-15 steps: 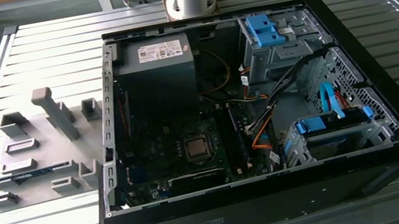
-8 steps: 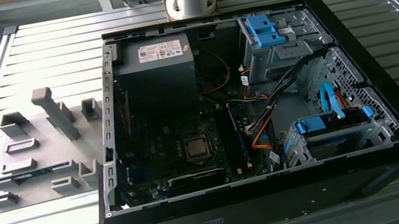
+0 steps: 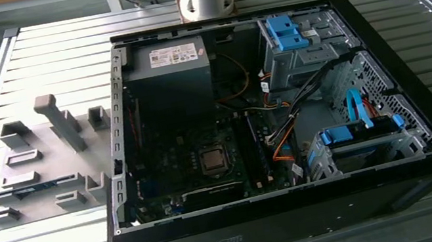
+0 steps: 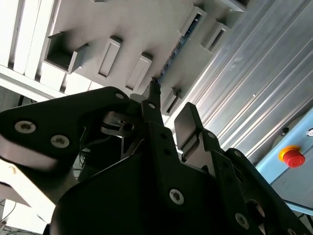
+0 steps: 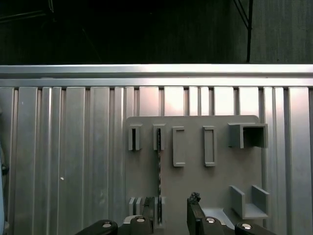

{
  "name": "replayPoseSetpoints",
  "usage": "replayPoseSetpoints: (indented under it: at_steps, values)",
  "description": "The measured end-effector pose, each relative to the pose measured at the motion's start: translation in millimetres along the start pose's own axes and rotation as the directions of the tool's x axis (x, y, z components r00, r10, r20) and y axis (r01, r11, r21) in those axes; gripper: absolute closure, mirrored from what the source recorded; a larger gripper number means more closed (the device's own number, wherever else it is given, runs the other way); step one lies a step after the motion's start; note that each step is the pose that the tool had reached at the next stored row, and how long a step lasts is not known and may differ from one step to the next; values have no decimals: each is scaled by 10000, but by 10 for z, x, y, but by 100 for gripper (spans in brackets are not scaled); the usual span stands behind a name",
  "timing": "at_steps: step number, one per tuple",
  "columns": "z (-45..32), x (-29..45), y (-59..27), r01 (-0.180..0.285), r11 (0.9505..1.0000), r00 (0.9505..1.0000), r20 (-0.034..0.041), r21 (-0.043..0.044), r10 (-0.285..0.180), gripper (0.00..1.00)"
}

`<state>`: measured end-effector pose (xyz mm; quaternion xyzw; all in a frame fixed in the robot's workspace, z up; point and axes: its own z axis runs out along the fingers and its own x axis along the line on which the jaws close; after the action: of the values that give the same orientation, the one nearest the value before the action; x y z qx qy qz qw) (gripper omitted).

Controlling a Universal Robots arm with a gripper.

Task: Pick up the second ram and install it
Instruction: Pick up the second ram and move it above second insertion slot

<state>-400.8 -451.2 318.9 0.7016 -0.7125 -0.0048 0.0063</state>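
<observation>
Ribbed tabletop (image 5: 73, 161) carries the grey holder plate (image 5: 195, 181); your gripper (image 5: 168, 213) hangs released near the second ram (image 5: 158, 171). Descend off-line and you could hit its thin edge.

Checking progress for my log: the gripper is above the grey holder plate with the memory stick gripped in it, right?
Not gripped: in the first wrist view the memory stick sits in the grey holder plate, and the gripper above it is open and empty.
</observation>
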Motion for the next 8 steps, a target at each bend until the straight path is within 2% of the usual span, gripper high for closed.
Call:
replayPoseSetpoints:
  at_steps: [8]
  values:
    - [135, 6, 3, -1, 10000, 10000, -1, 0, 1, 60]
